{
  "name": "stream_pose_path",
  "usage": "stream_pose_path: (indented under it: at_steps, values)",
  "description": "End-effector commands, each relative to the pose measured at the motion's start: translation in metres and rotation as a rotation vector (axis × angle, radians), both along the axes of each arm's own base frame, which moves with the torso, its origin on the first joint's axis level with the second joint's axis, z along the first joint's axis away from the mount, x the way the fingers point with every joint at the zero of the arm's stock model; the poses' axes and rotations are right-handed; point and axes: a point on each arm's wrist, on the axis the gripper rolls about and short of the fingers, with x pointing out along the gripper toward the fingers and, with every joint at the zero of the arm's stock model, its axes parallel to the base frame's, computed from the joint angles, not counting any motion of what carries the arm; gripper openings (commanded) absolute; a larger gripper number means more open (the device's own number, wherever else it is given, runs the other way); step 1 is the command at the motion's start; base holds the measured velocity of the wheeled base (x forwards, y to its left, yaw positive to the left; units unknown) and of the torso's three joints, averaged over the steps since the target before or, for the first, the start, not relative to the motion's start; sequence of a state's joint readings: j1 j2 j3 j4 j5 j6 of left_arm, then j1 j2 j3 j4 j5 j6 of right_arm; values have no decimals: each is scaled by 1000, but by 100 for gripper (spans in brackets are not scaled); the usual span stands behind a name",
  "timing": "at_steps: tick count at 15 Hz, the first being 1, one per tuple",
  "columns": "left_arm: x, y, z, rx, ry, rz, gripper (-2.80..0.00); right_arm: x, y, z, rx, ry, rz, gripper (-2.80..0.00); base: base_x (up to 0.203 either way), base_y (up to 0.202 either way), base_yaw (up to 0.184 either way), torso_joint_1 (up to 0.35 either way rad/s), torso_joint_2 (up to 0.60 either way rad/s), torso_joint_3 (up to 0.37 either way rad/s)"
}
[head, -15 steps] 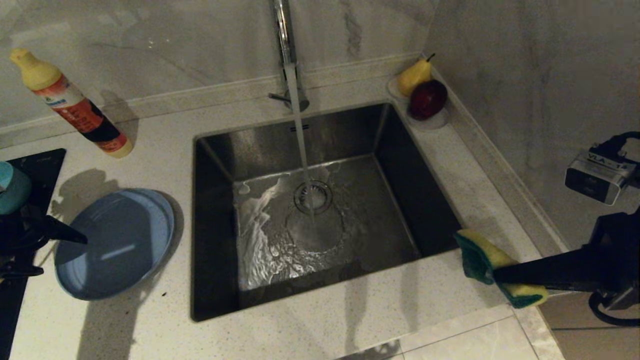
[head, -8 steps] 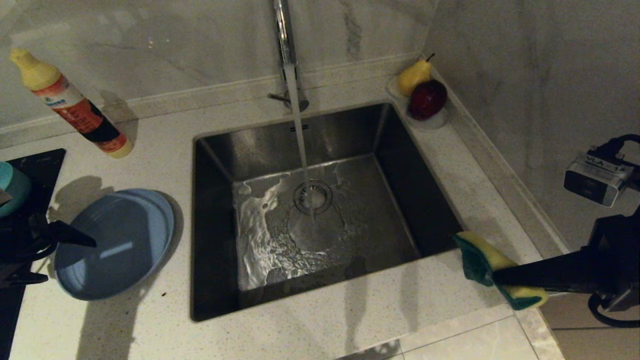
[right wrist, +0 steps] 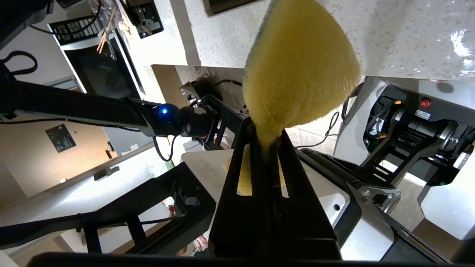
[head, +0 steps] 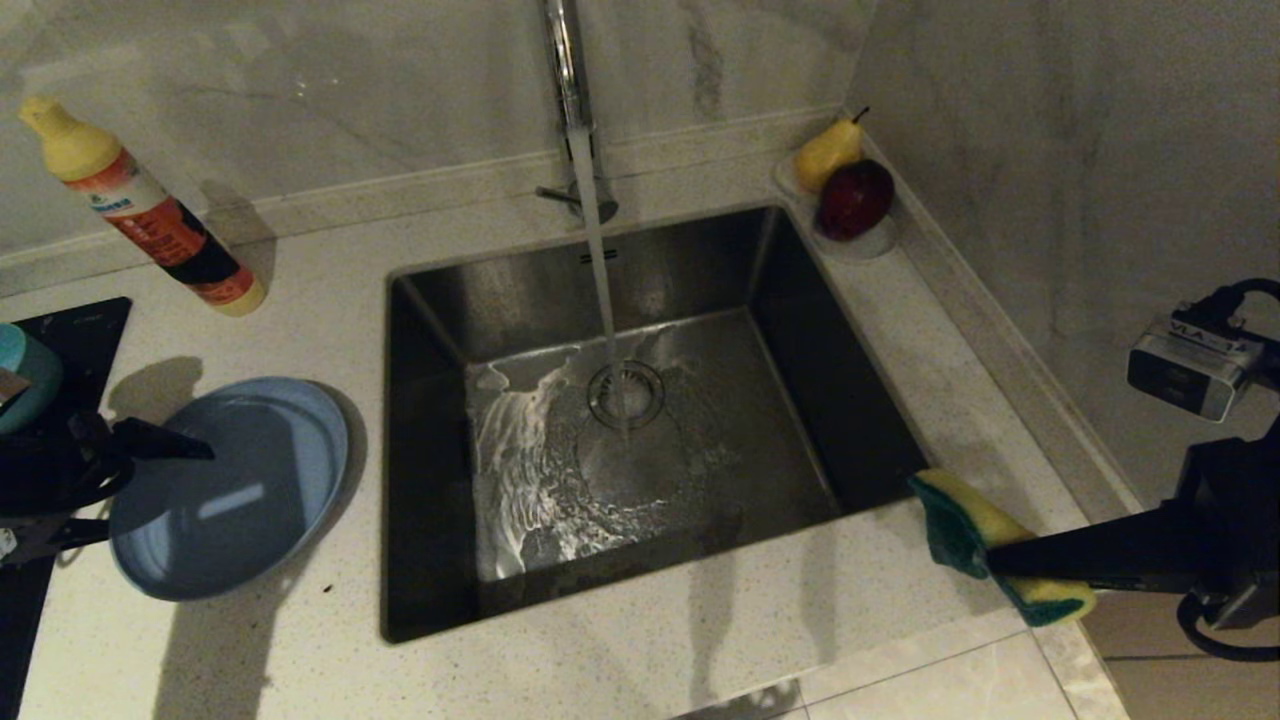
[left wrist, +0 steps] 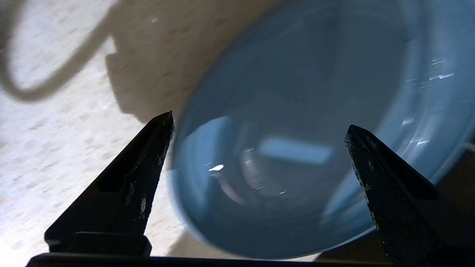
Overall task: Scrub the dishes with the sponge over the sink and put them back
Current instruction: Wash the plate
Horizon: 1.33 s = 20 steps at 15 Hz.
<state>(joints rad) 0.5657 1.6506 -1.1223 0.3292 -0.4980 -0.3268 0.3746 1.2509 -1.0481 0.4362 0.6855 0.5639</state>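
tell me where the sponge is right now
In the head view the sponge is at the lower right, pinched in the right hand over the countertop just past the sink's front right corner.

A home kitchen: a stainless sink [head: 640, 420] is sunk into a speckled stone worktop [head: 300, 660] under a running chrome tap [head: 570, 90], with marble-look walls, a detergent bottle [head: 140, 205], a black hob [head: 60, 330] and a pear [head: 828, 150] beside an apple [head: 855, 198] in the corner.
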Motion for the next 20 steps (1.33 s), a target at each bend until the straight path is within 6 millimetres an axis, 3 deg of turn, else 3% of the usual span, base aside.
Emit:
stream_pose_path:
  at_steps: [1, 17, 18, 20]
  values:
    - [-1, 0, 1, -6, -5, -1, 0, 1, 0, -1, 1, 12, 0, -280, 0, 0, 0, 0, 0, 0]
    - [0, 0, -10, -12, -5, -19, 0, 6, 2, -6, -10, 34, 0, -280, 0, 0, 0, 0, 0, 0]
    - [1, 0, -10, -14, -3, -18, -280, 6, 2, -6, -10, 35, 0, -280, 0, 0, 0, 0, 0, 0]
    - [1, 0, -12, -14, 1, -18, -280, 6, 2, -6, -9, 35, 1, -280, 0, 0, 0, 0, 0, 0]
